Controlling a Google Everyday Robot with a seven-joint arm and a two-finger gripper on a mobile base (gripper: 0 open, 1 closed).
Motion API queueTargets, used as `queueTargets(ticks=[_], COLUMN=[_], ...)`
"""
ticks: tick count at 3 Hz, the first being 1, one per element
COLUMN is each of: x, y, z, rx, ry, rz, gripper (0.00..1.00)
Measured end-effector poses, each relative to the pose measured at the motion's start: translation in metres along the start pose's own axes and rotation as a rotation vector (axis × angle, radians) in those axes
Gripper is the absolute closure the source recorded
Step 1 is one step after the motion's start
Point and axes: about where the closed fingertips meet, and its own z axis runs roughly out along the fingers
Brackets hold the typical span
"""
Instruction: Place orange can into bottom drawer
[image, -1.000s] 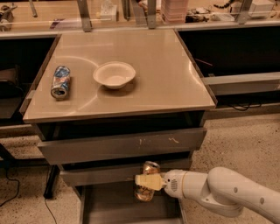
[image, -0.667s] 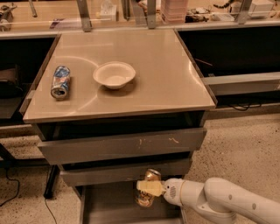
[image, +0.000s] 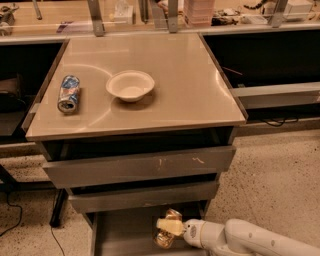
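Lower than a moment ago, the gripper (image: 164, 227) has its fingers (image: 172, 226) clamped on the orange can (image: 163, 240) over the bottom drawer (image: 122, 232). Its long axis is near upright, top tipped slightly right. Fingers hide its middle; the drawer's front is cut off.
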Motion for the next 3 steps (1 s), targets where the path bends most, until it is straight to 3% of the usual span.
queueTargets(ticks=[1,2,3], x=[0.0,0.008,0.012], y=[0.0,-0.016,-0.059], z=[0.0,0.024,0.078], rx=[0.0,-0.022,-0.029], ry=[0.0,-0.005,-0.035], rz=[0.0,0.046,0.148], gripper=[1.0,1.0,1.0])
